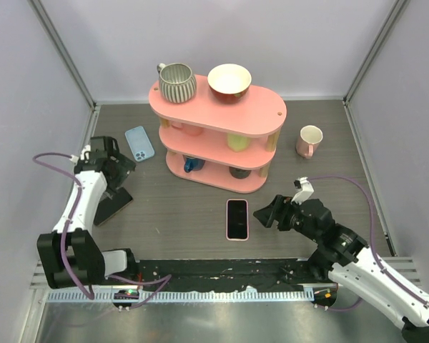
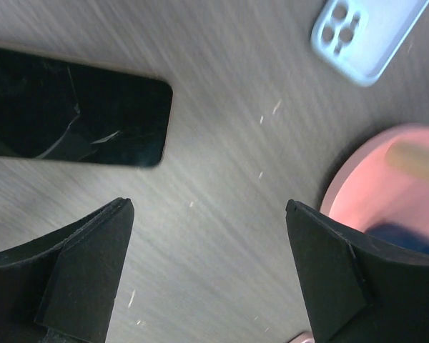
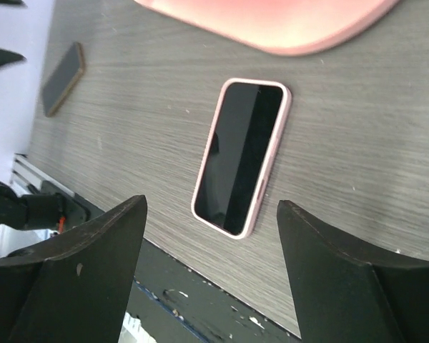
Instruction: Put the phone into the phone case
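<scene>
Pale lilac walls (image 1: 200, 43) framed by metal posts (image 1: 64, 53) enclose a dark wood-grain desk (image 1: 171, 207), where a pink 3-tier shelf (image 1: 264, 107) stands near the back wall under soft, even light.

I see a black-screened phone (image 3: 239, 157) with a pale pink frame (image 3: 285, 111) at near centre, a light blue case (image 1: 139, 143) far left, a salmon-pink shelf (image 1: 222, 107), a grey ribbed mug (image 1: 177, 82), and a dark grey wood-grain worktop (image 1: 171, 207).

phone (image 3: 241, 157) lies out of case (image 3: 271, 158), before shelf (image 1: 264, 107).
</scene>
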Controlling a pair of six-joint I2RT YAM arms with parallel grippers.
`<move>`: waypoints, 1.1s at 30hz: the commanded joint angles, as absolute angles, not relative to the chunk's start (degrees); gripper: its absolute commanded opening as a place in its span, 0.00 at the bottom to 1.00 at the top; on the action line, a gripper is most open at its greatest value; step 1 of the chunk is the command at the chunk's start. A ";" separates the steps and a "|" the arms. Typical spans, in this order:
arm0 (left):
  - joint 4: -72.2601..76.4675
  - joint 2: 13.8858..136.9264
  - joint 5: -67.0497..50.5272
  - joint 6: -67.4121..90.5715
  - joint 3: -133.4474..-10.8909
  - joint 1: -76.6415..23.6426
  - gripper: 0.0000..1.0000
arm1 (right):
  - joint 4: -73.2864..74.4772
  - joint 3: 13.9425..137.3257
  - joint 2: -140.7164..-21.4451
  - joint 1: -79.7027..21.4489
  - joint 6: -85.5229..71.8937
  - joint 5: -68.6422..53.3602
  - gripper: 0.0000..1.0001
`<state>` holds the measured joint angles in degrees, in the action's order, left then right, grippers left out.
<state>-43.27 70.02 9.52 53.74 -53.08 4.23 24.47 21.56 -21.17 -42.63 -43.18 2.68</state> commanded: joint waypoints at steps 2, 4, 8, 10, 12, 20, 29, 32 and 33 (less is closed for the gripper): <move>-37.10 76.79 14.32 56.60 -61.51 9.66 0.92 | 23.38 20.66 -25.48 -42.54 -42.81 0.70 0.78; -33.25 79.97 12.40 53.98 -64.42 9.84 0.93 | 23.29 20.65 -25.40 -42.54 -42.54 0.70 0.78; -27.69 91.36 9.84 48.17 -70.74 9.84 0.93 | 23.03 20.48 -23.82 -42.54 -42.27 0.70 0.78; -25.76 95.78 8.19 45.89 -74.78 9.84 0.91 | 23.55 20.48 -22.85 -42.54 -42.71 0.70 0.77; -26.62 103.22 7.56 43.70 -81.34 9.93 0.88 | 24.16 20.57 -21.89 -42.54 -42.89 -1.67 0.77; -29.36 119.00 0.26 43.06 -92.90 10.99 0.72 | 24.87 20.57 -21.01 -42.45 -43.50 -1.32 0.77; -32.08 124.54 1.06 42.37 -95.89 10.90 0.60 | 24.26 20.30 -22.59 -42.54 -43.07 -0.35 0.77; -33.48 126.03 0.88 41.40 -96.76 10.99 0.56 | 24.26 20.30 -22.50 -42.54 -42.98 -0.26 0.77; -34.18 126.38 0.70 40.96 -97.03 10.90 0.54 | 24.26 20.30 -22.50 -42.54 -43.07 -0.26 0.76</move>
<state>-31.18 124.05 1.45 43.00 -94.70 10.59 25.65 20.56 -22.41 -42.63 -43.44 -0.69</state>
